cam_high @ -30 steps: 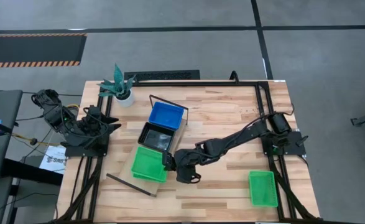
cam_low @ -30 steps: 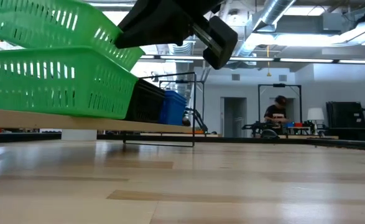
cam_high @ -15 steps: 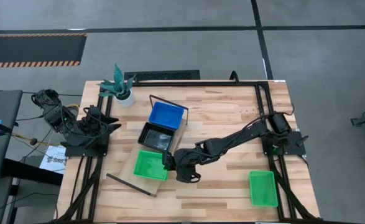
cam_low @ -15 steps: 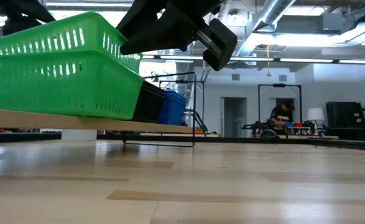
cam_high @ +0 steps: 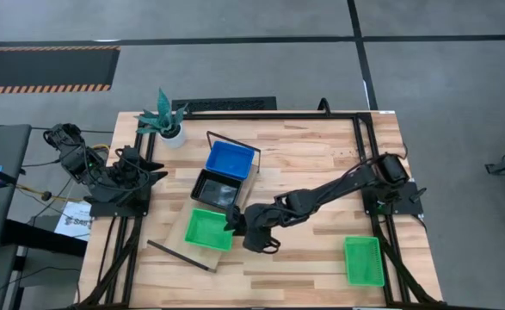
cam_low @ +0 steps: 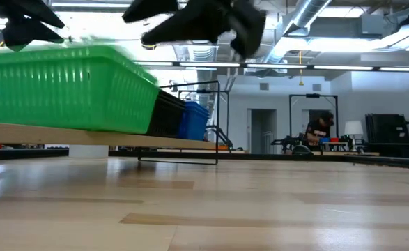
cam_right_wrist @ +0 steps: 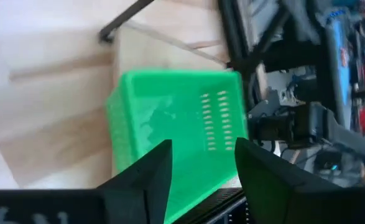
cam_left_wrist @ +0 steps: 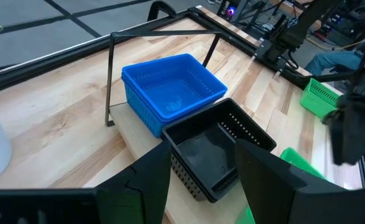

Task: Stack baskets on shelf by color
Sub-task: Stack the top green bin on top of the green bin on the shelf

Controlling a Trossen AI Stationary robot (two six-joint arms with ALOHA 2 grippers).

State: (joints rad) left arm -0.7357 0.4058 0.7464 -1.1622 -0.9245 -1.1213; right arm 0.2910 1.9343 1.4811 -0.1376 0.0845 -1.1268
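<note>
1. From overhead I see the right claw [cam_high: 233,221] at the edge of the green basket [cam_high: 209,229], which sits on the shelf [cam_high: 190,244] beside the black basket [cam_high: 217,189] and blue basket [cam_high: 230,160]. Another green basket [cam_high: 364,260] lies on the table [cam_high: 312,164], well apart. The left claw [cam_high: 155,174] waits at the table's left edge.
2. At table height, the green basket [cam_low: 65,87] rests flat on the shelf [cam_low: 86,137].
3. On my left wrist camera, its fingers [cam_left_wrist: 142,180] stand spread apart.
4. On my right wrist camera, the fingers [cam_right_wrist: 148,174] stand apart, holding nothing, above the green basket [cam_right_wrist: 170,130].
</note>
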